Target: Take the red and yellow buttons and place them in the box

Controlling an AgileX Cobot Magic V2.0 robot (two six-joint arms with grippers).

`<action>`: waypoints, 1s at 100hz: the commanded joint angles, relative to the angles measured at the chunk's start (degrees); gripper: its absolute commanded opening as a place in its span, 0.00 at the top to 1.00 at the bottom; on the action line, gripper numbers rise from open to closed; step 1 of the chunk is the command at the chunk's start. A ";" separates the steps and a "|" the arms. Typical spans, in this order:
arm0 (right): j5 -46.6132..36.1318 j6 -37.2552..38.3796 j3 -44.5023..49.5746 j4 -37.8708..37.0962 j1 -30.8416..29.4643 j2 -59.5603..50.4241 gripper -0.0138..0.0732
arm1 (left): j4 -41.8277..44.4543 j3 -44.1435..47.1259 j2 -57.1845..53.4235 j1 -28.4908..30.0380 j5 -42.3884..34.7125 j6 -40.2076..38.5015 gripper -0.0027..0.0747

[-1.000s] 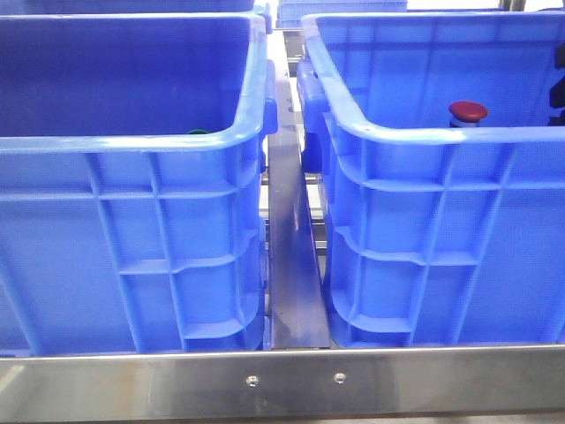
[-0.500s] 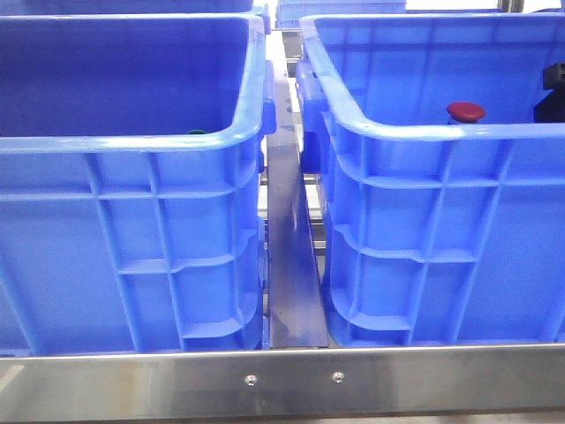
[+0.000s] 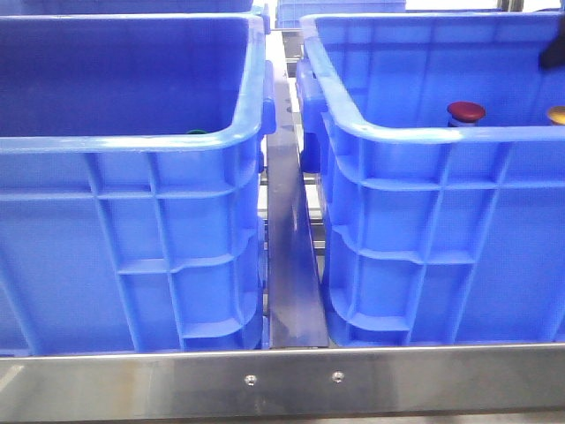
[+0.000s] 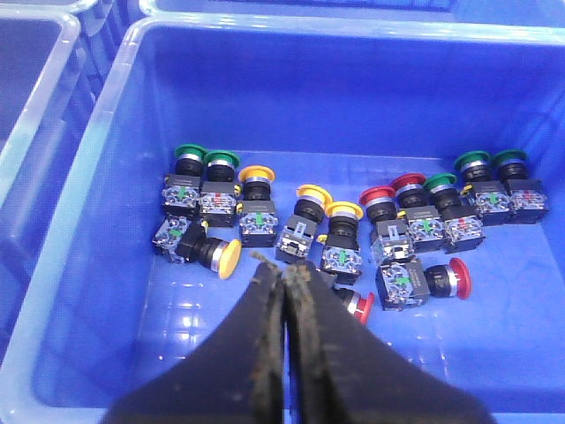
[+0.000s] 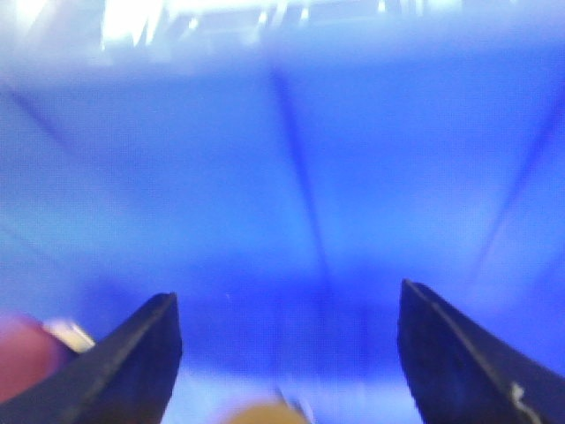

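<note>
In the front view a dark red button (image 3: 466,111) and a yellow button (image 3: 557,115) stand side by side inside the right blue box (image 3: 424,132). My right gripper (image 3: 553,51) shows only as a dark tip above them at the frame's right edge. In the blurred right wrist view it (image 5: 287,305) is open and empty, with the yellow button (image 5: 260,413) below the gap and the red button (image 5: 19,353) to one side. My left gripper (image 4: 284,269) is shut and empty above several red, yellow and green buttons, near a yellow one (image 4: 229,258) and a red one (image 4: 360,306).
The left crate (image 3: 132,141) holds the loose buttons; one green cap (image 3: 196,132) peeks over its rim. A steel rail (image 3: 291,265) runs between the crates and a steel bar (image 3: 291,380) crosses the front. More blue crates (image 4: 35,106) stand beside it.
My right gripper has risen toward the upper right out of the right box. The yellow button it covered now stands uncovered beside the red one.
</note>
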 commanded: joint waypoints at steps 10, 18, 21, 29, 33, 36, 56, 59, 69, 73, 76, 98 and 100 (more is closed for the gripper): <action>2.54 -0.61 2.37 6.19 -0.12 -11.17 0.22 | 1.04 -1.30 0.42 0.02 -3.11 0.18 0.99; 2.14 -0.61 4.69 6.19 -0.12 -15.63 0.22 | 1.04 -1.30 0.42 0.02 -3.11 0.18 0.99; 1.98 -0.61 5.83 6.19 -0.12 -17.26 0.22 | 1.04 -1.30 0.42 0.02 -3.11 0.18 0.99; 1.59 -0.61 8.34 6.19 -0.12 -21.98 0.22 | 0.91 -1.30 0.42 0.02 -3.11 0.18 0.99; 1.50 -0.61 9.87 6.19 -0.12 -24.68 0.22 | 0.91 -1.30 0.42 0.02 -3.11 0.18 0.99; 1.17 -0.61 10.92 6.19 0.00 -26.47 0.22 | 0.91 -1.30 0.42 0.02 -3.11 0.18 0.99; -7.78 -0.61 15.94 6.10 3.68 -39.55 0.22 | 0.91 -1.30 0.42 0.02 -3.11 0.18 0.99; -8.95 -0.61 16.61 5.85 4.47 -41.33 0.22 | 0.91 -1.30 0.42 0.02 -3.11 0.18 0.99; -11.38 -0.61 18.98 5.03 7.08 -47.51 0.22 | 0.91 -1.30 0.42 0.02 -3.11 0.18 0.99; -11.84 -0.61 20.24 4.90 7.77 -49.43 0.22 | 0.87 -1.30 0.42 0.02 -3.11 0.18 0.99; -12.49 -0.61 21.12 4.80 8.36 -51.37 0.22 | 0.87 -1.30 0.42 0.02 -3.11 0.18 0.99; -13.86 -0.61 27.76 4.76 9.15 -61.73 0.23 | 0.87 -1.30 0.42 0.02 -3.11 0.18 0.99; -13.66 -0.61 28.20 4.76 9.15 -62.50 0.24 | 0.87 -1.30 0.42 0.02 -3.11 0.18 0.99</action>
